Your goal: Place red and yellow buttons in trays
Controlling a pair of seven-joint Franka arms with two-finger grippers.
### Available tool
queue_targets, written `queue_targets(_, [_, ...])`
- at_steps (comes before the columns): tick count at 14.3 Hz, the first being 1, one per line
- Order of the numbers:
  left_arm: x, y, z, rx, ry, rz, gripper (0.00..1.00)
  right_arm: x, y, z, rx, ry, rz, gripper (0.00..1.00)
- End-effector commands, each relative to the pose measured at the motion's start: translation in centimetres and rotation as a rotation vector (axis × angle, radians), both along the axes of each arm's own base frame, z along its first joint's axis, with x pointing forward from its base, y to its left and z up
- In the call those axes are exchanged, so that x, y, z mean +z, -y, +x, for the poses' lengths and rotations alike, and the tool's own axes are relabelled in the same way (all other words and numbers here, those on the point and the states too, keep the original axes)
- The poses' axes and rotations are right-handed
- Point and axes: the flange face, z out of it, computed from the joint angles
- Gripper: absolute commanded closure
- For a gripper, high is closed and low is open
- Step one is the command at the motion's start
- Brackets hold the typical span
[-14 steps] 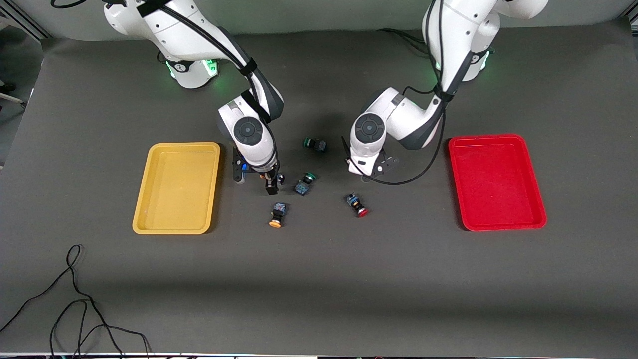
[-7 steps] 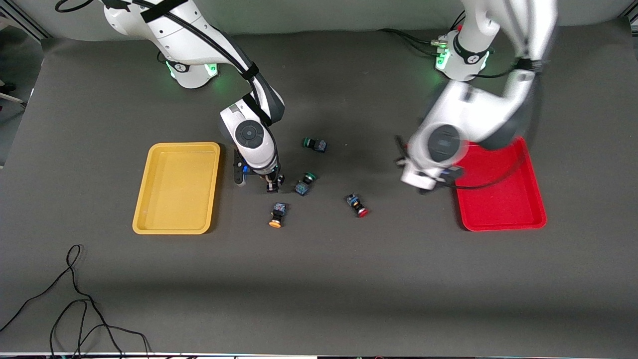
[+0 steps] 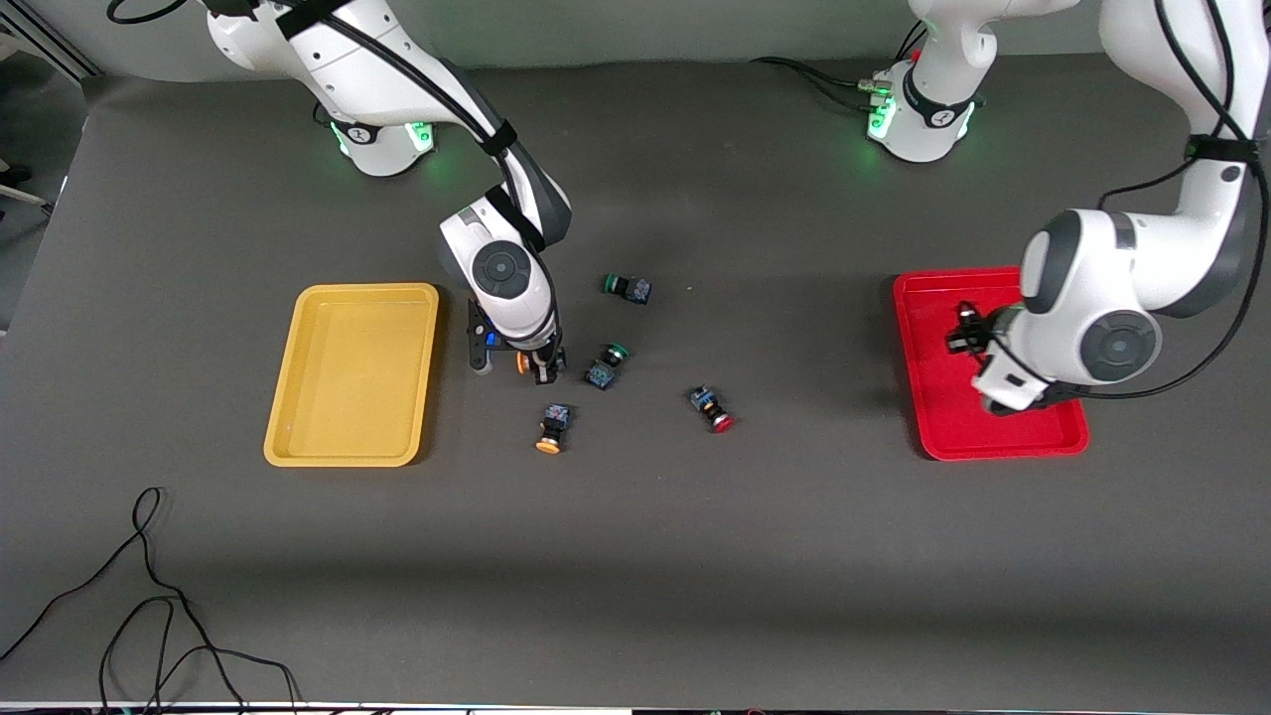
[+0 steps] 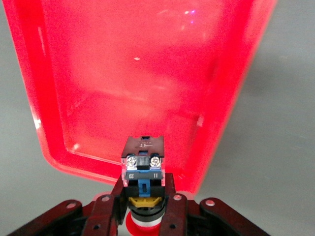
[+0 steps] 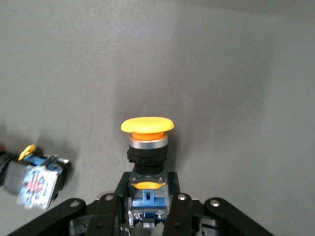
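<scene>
My left gripper is shut on a red-capped button and holds it above the red tray, which fills the left wrist view. My right gripper is shut on a yellow-capped button, its orange cap showing just above the table beside the yellow tray. Both trays are empty. A second yellow button and a second red button lie on the table between the trays, nearer the front camera than my right gripper.
Two green-capped switches lie close to my right gripper. One switch lying on the table shows in the right wrist view. A black cable lies near the front edge at the right arm's end.
The left arm has swung from the table's middle to over the red tray, carrying the red button. The right gripper has stayed about in place, and the orange cap now shows beside it.
</scene>
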Motion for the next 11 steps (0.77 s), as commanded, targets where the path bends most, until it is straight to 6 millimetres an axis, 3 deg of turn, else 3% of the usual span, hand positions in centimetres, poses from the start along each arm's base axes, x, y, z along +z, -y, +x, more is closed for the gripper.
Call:
queue_targets(1, [-2.6,-0.8,-4.8,-0.035,0.05,-0.008,1.0,7.3,1.1,1.1,0.1,-0.044,-0.022,0.88])
queue_targets(2, [-3.7,-0.8,-6.2,-0.037,0.063,-0.01,1.0,10.0,1.4,0.9,0.16,-0.056,-0.015,0.9])
queue_targets(5, [-6.1,-1.4,-7.8,-0.026,0.1,-0.022,1.0,17.6,5.0,1.4,0.324,-0.076,0.012,0.92])
queue_targets(6, [-6.3,-1.4,-8.1,-0.026,0.098,-0.022,0.94,20.2,6.9,1.8,0.377,-0.082,0.023,0.92])
queue_targets(7, [-6.2,-1.5,-8.1,-0.027,0.091,-0.022,0.32,22.3,8.7,2.2,0.449,-0.09,0.039,0.92])
queue_targets(8, [-5.6,-1.5,-7.9,-0.028,0.089,-0.019,0.01,24.3,10.8,2.5,0.535,-0.109,0.057,0.92])
queue_targets(11, [-0.5,-0.3,-4.8,-0.038,0.05,-0.004,0.0,28.9,18.2,3.6,0.798,-0.146,0.123,0.94])
